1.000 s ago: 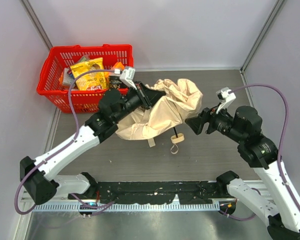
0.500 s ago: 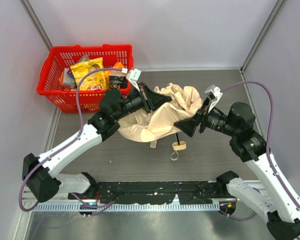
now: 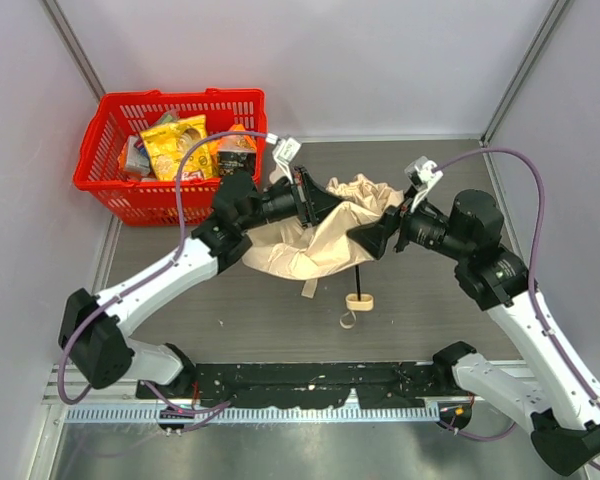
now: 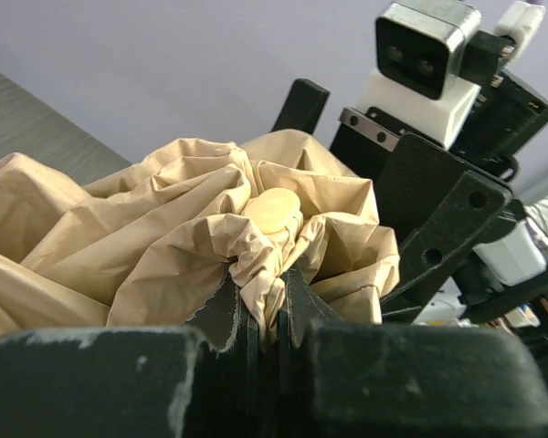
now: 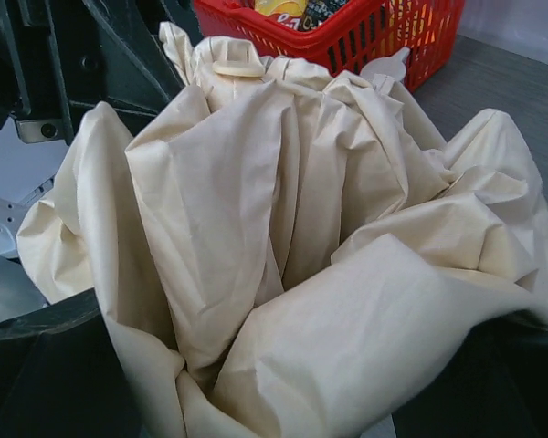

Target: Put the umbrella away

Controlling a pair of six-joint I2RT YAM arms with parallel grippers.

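Grey worktop (image 3: 260, 310), enclosed by pale walls, carries a red plastic mesh basket (image 3: 180, 97) of snack packets at the rear left. The beige fabric compact umbrella (image 3: 310, 250) sits at the centre with its canopy loose and crumpled, raised between the two hands. Its thin black shaft (image 3: 356, 282) runs toward the near edge and ends at the pale knob handle (image 3: 359, 300), which hangs above the worktop.

Hand status:
- Left hand (image 3: 328, 203): clamped tight on a pinch of canopy just below the round top cap (image 4: 272, 210).
- Right hand (image 3: 368, 240): jaws spread wide, with a thick fold of canopy lying between them. No clamping is evident.

Current step, as judged: gathering the loose canopy into a bundle. The next move probably calls for the right hand to close on the fold before the left hand releases the top, so that the fabric can be compacted around the shaft.

Change from one second earlier: the right hand was at the right edge of the canopy. It has advanced into the fabric with wider jaws. The left hand has carried the canopy top rightward, away from the basket.
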